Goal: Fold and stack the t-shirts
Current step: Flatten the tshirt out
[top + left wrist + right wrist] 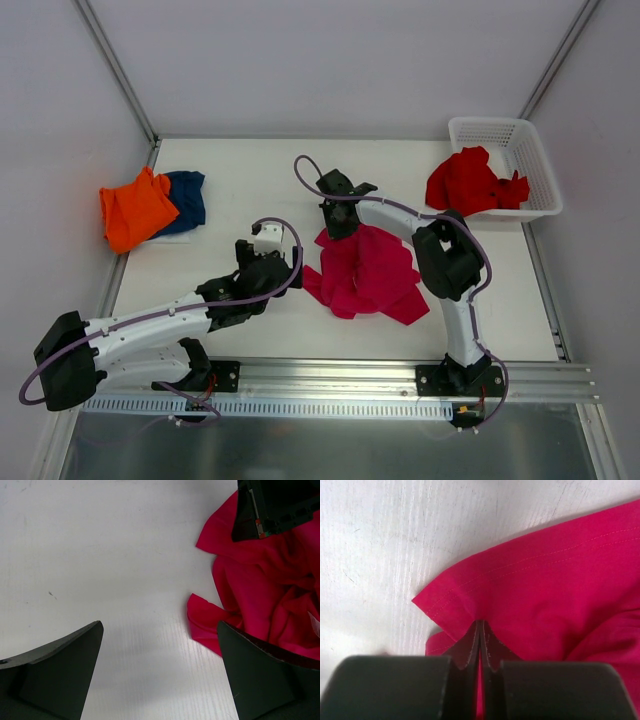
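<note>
Right gripper (480,626) clamped tight on the hem of the pink shirt (555,580), near a corner of the cloth. Left gripper (160,680) spread wide, nothing between its fingers, over bare table (100,555); pink shirt sits at the right of its frame

Count: 4 shirts, 1 basket
- pink shirt: crumpled, mid-frame in top view
- red shirt (468,183): in the basket (537,160), upper right, partly draped over the rim
- orange shirt (133,210): upper left, lying over the blue shirt (190,197), most of the blue hidden

Pink shirt cut off at the right edge of the left wrist view; sleeves can't be made out
</note>
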Available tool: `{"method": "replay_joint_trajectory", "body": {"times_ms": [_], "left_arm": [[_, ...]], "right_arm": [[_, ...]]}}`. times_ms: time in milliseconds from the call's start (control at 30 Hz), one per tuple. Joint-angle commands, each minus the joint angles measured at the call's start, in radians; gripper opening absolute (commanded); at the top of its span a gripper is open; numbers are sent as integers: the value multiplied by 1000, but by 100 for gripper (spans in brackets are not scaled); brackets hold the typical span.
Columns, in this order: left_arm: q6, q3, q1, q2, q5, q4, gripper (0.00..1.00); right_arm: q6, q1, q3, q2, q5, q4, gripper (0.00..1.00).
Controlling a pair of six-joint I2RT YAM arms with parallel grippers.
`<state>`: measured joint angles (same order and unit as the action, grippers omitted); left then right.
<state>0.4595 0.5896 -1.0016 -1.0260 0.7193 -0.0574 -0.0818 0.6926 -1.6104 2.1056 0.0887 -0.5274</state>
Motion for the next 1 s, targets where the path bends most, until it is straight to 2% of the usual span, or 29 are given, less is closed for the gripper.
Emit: {"method": "replay_joint_trajectory", "body": {"times_ms": [0,133,367,533,800,900,967], "left_arm": [[-4,-7,-5,24,35,10,99],[-2,-11,-6,30,35,10,99],[-1,-20,-6,43,37,10,99],[-5,-25,-6,50,45,8,99],[2,6,-5,12,31,14,99],[-34,30,-5,-51,-4,106,99],[-70,62,-3,-112,-81,163,99]], "right_arm": [[-4,2,0,1,-18,1,0],[-3,1,4,4,-21,-3,3],[-4,2,32,-19,29,9,0],[26,2,29,-169,130,-23,0],[111,-16,-17,-452,310,-215,0],[113,-30,30,-559,371,-261,0],[106,-31,61,-648,436,-290,0]]}}
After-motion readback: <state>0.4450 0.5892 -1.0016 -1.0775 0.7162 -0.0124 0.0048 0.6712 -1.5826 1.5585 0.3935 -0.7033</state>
